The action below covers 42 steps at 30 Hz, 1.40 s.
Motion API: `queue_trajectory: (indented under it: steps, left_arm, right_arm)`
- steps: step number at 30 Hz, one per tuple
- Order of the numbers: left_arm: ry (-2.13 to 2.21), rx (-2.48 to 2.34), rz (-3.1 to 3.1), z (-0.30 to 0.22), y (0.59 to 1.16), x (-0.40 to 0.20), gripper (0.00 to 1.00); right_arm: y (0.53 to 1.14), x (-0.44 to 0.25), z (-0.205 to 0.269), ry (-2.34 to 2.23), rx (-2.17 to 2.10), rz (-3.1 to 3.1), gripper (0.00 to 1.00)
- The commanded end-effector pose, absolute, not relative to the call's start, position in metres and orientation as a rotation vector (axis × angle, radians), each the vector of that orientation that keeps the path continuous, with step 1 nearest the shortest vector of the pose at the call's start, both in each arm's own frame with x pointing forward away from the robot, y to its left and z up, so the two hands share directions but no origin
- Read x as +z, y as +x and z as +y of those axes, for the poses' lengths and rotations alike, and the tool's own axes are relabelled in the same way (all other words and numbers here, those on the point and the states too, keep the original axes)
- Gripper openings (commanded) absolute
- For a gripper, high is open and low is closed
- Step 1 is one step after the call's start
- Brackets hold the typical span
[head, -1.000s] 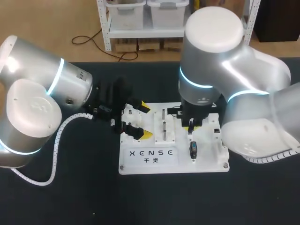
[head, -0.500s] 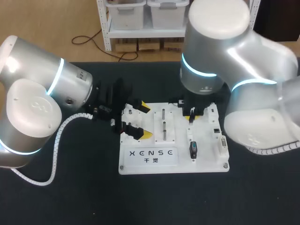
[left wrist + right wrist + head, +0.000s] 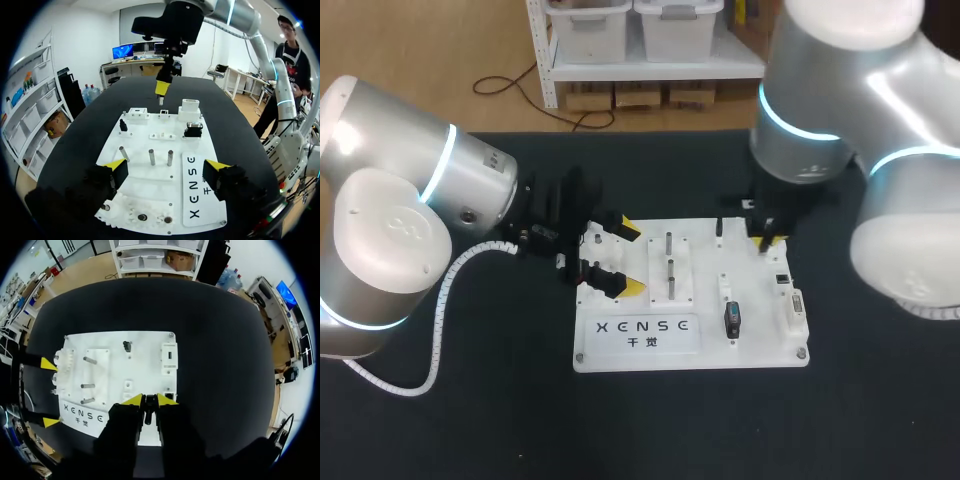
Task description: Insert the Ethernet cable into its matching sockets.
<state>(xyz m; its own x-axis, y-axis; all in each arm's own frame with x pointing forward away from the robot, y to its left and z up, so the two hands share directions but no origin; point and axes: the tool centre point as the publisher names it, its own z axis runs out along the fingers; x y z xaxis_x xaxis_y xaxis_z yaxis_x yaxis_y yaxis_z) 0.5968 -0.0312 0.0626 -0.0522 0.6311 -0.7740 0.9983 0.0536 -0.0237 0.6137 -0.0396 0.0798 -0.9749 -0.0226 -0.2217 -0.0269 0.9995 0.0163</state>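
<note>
The white socket board (image 3: pixel 638 350) lies mid-table. On its right part stand a white socket block (image 3: pixel 169 356), a black connector (image 3: pixel 733 318) and small sockets (image 3: pixel 782 280). My right gripper (image 3: pixel 763 240) hangs over the board's back right area, shut on a small dark Ethernet plug (image 3: pixel 148 412) that sits between its yellow tips. From the left wrist view that gripper (image 3: pixel 161 90) points down just beyond the board's far edge. My left gripper (image 3: pixel 622 258) stands open at the board's left end, its yellow fingertips (image 3: pixel 116 167) wide apart over the board's left part.
Three metal pegs (image 3: pixel 150 156) rise from the board ahead of my left gripper. A small black post (image 3: pixel 719 228) stands near the board's back edge. Black tabletop (image 3: pixel 500 420) surrounds the board on all sides.
My right arm has swung right and toward the back, from above the board's middle block to its back right corner, fingers still closed. The left arm has not moved.
</note>
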Motion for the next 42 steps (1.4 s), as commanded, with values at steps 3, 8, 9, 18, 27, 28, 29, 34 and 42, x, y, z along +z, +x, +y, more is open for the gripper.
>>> queue_trajectory:
  steps: [3,8,9,18,27,28,29,34,42]
  left_arm:
    - [1.640,-0.800,1.750,-0.032,0.598,0.062,1.00]
    - [1.640,-0.800,1.750,-0.032,0.598,0.062,1.00]
    - [1.640,-0.800,1.750,-0.032,0.598,0.062,1.00]
    - [1.640,-0.800,1.750,-0.032,0.598,0.062,1.00]
    - [1.640,-0.800,1.750,-0.032,0.598,0.062,1.00]
    - [1.640,-0.800,1.750,-0.032,0.598,0.062,1.00]
    - [1.640,-0.800,1.750,-0.032,0.598,0.062,1.00]
    - [1.640,-0.800,1.750,-0.032,0.598,0.062,1.00]
    - [1.640,-0.800,1.750,-0.032,0.598,0.062,1.00]
  right_arm:
    - [0.611,0.074,-0.056,-0.045,0.047,2.921,0.00]
    - [0.609,0.068,-0.063,-0.047,0.049,2.931,0.00]
    - [0.608,0.066,-0.064,-0.048,0.050,2.934,0.00]
    - [0.604,0.049,-0.067,-0.040,0.064,2.963,0.00]
    - [0.607,0.038,-0.070,-0.025,0.073,2.966,0.00]
    - [0.608,0.037,-0.070,-0.023,0.074,2.965,0.00]
    - [0.608,0.036,-0.070,-0.022,0.075,2.964,0.00]
    - [0.612,0.035,-0.069,-0.026,0.079,2.961,0.00]
    - [0.613,0.033,-0.067,-0.032,0.083,2.960,0.00]
